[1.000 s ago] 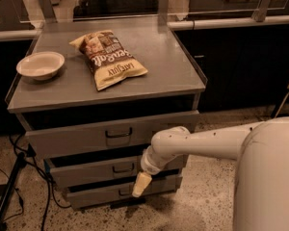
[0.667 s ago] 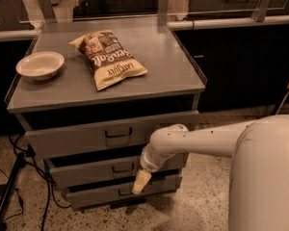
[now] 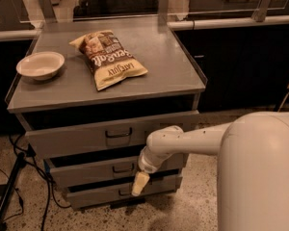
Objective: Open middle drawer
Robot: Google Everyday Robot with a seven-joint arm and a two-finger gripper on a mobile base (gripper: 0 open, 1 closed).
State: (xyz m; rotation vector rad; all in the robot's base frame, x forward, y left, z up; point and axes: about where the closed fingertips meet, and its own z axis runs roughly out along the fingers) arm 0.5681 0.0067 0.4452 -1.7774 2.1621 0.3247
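The middle drawer (image 3: 86,171) is a low grey metal front with a small dark loop handle (image 3: 123,168), set between the taller top drawer (image 3: 77,139) and the lowest drawer front (image 3: 101,193). It stands slightly out from the cabinet, like the other two. My gripper (image 3: 139,184) hangs from the white arm (image 3: 183,142), pointing down, just right of the middle handle and in front of the lowest drawer's top edge. It holds nothing that I can see.
On the cabinet top (image 3: 173,71) lie a chip bag (image 3: 108,57) and a white bowl (image 3: 40,64). Dark cables and a stand leg (image 3: 9,186) are on the floor at left. The robot's white body (image 3: 260,177) fills the lower right.
The arm and gripper have shifted slightly left and down along the drawer fronts. The drawers have not visibly moved.
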